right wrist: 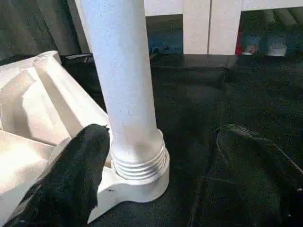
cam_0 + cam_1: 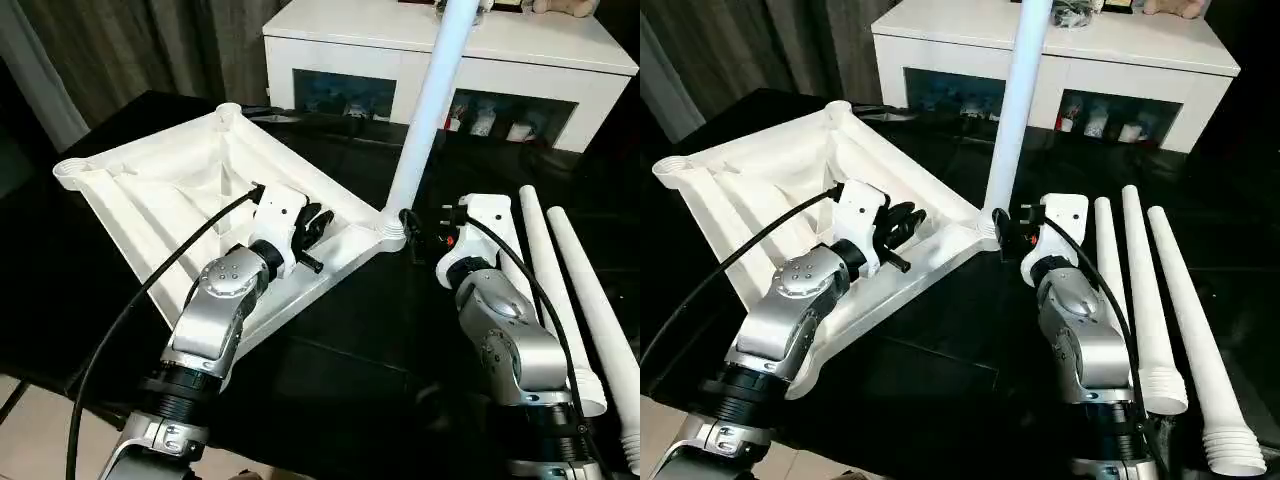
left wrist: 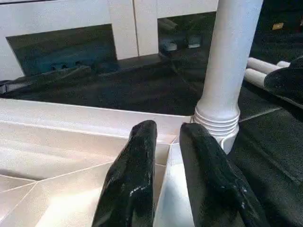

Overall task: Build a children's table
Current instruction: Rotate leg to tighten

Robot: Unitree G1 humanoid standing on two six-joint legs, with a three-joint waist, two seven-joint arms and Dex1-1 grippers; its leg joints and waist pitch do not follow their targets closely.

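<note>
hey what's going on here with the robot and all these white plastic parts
A humanoid robot is assembling a children's table. The tabletop lies upside down on a black surface, ribbed underside up. One leg stands upright in the corner socket nearest the right claw, whose fingers are spread open beside the leg's threaded base. The left claw hovers over the tabletop's rim, fingers narrowly apart, holding nothing. Three more legs lie loose to the robot's right.

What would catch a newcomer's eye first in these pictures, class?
First, the white leg standing up from the right corner socket of the upturned top on the black surface. Then the left gripper over the top's edge and the right gripper, jaws open, beside the leg's base. Three spare legs lie to the right.
</note>
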